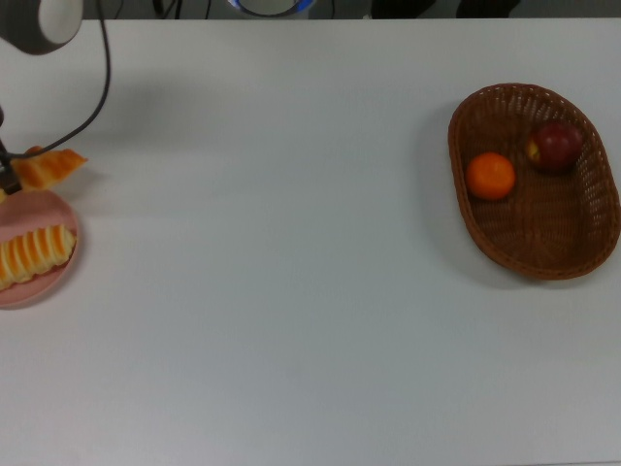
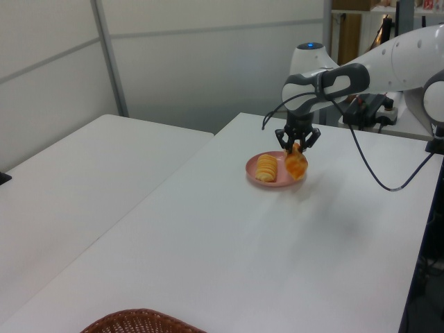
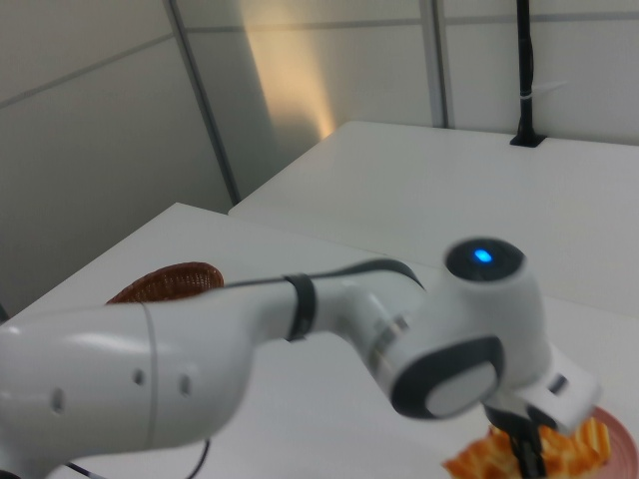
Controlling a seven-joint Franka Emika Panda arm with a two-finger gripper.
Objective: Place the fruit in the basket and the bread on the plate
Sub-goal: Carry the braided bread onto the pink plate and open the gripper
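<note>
One pastry left to place

Gripper [image 2: 297,148] clamped on braided pastry [image 2: 296,165], above plate [image 2: 277,182] rim, top view's far left. Striped loaf [image 1: 35,254] on part of plate; both fruits in basket [image 1: 572,254]. Risk: release near rim, pastry rolls onto worktop [image 1: 291,291].

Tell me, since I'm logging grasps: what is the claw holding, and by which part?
The claw holds the braided pastry, gripped around its middle so that it sticks out on both sides of the fingers, beside the striped loaf at the pink plate.
</note>
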